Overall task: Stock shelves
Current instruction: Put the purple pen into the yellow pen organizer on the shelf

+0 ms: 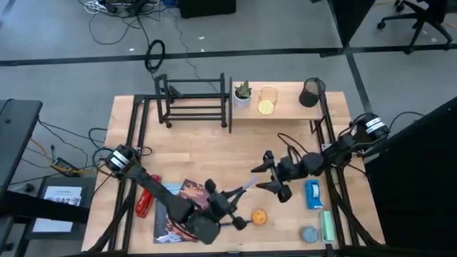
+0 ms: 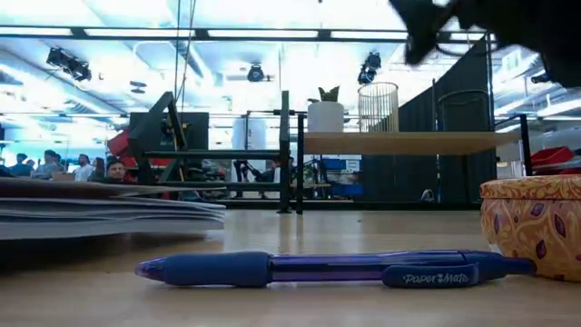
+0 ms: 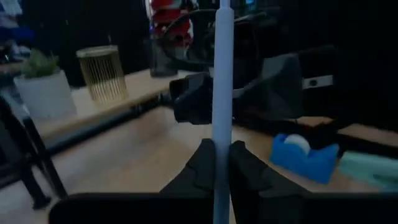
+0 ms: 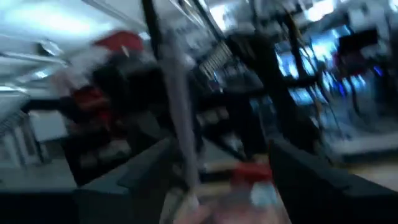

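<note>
Shelves stood along the far edge of the worktop (image 1: 214,153): a low black metal-bar rack (image 1: 193,101) with upright ends, and just beside it a wider pale wooden plank shelf (image 1: 285,107) on black posts. On the plank shelf sat a small potted plant (image 1: 243,93), a gold wire cup (image 1: 268,101) and a black mesh cup (image 1: 311,92); the rack's bars looked bare.

Over the middle of the worktop, the left gripper (image 1: 239,193) had its jaws pinching a pale grey pen (image 3: 222,93), which stood upright between its fingers (image 3: 202,165) in the left wrist view. The right gripper (image 1: 270,175) was close in front of it with jaws spread, the pen's tip reaching toward their gap.

Near the front edge lay magazines (image 1: 178,210), a red object (image 1: 145,202), a blue tape dispenser (image 1: 313,193) and a patterned tin (image 2: 534,222). A blue Paper Mate pen (image 2: 336,268) lay flat close to the low camera.
</note>
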Controlling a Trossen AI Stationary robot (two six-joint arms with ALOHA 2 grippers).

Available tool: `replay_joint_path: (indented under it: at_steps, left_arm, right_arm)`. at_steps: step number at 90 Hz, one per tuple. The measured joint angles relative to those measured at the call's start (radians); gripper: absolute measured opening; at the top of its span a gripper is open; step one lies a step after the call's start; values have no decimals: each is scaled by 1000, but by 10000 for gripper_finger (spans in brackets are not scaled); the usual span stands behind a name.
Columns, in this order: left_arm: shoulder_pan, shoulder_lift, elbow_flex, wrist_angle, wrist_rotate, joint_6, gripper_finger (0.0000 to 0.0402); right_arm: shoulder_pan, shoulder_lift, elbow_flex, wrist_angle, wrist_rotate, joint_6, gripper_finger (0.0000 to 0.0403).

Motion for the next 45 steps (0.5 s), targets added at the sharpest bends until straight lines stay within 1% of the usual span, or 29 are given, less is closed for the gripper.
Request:
replay_joint_path:
  at_steps: [9,17,27,37,45]
  left_arm:
    - [0,0,0,50,2,63,0]
    - [-2,0,0,53,3,74,0]
    - [-1,0,0,52,4,74,0]
    - [-1,0,0,54,4,74,0]
    - [-1,0,0,53,5,74,0]
  right_arm:
    - [0,0,71,-40,-62,-65,233]
    - [0,0,113,-74,-71,-110,225]
    - [-4,0,131,-80,-70,-117,209]
    - [-5,0,131,-87,-70,-117,181]
    - [-5,0,131,-92,-70,-98,144]
